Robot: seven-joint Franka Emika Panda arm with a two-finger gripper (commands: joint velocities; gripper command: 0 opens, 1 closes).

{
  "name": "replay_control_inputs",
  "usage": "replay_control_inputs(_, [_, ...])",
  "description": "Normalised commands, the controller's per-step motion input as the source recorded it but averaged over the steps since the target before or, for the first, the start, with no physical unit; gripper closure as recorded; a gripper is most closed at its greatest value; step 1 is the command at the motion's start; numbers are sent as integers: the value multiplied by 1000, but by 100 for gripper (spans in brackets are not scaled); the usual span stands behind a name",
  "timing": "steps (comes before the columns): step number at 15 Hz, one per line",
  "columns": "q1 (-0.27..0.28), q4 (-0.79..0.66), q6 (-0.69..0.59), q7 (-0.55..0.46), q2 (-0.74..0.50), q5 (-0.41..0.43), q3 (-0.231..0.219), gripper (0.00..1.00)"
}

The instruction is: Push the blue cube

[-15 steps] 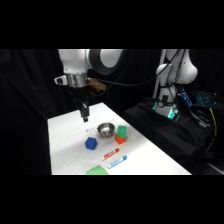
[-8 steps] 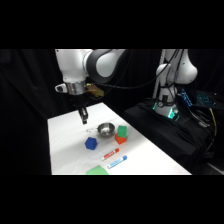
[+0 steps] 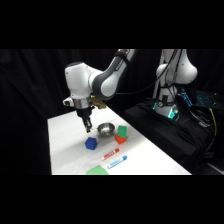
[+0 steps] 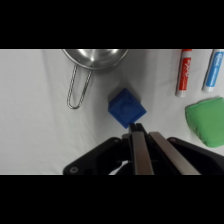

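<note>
Where the gripper (image 4: 136, 131) rose from the bottom edge of the wrist view, we saw its two fingers (image 4: 140, 152) pressed together into one narrow blade with nothing held between them. Their tips stood just at the near corner of the blue cube (image 4: 127, 106); we could not tell whether they touched it or hung just above it. In the side view the gripper (image 3: 88, 128) came down from the white arm (image 3: 87, 85) and ended just above and behind the blue cube (image 3: 91, 143), which sat on the white table (image 3: 62, 145).

Taking the cube as our landmark, we placed the rest around it. In the wrist view the steel strainer bowl (image 4: 95, 56) lay beyond the cube and a little left, cut by the top of the picture, and its wire loop handle (image 4: 80, 90) reached down to the cube's left, apart from it. To the cube's right lay a red-capped marker (image 4: 184, 72), then a blue-capped marker (image 4: 214, 70) farther right, both well apart from it. A green block (image 4: 206, 121) sat at the right edge, level with the cube.

In the side view the steel bowl (image 3: 105, 130) stood near the cube, to its right and behind. A green block on a red one (image 3: 121, 134) sat to the right of the bowl. Both markers (image 3: 114, 157) lay in front of the cube, to its right.
</note>
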Motion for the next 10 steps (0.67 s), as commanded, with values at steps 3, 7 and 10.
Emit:
replay_control_inputs(3, [-73,49,277,-94,237,39,45,94])
replay_control_inputs(7, [-76,149,194,-90,257,38,62,93])
replay_control_inputs(10, [-71,181,92,-77,194,26,63,94])
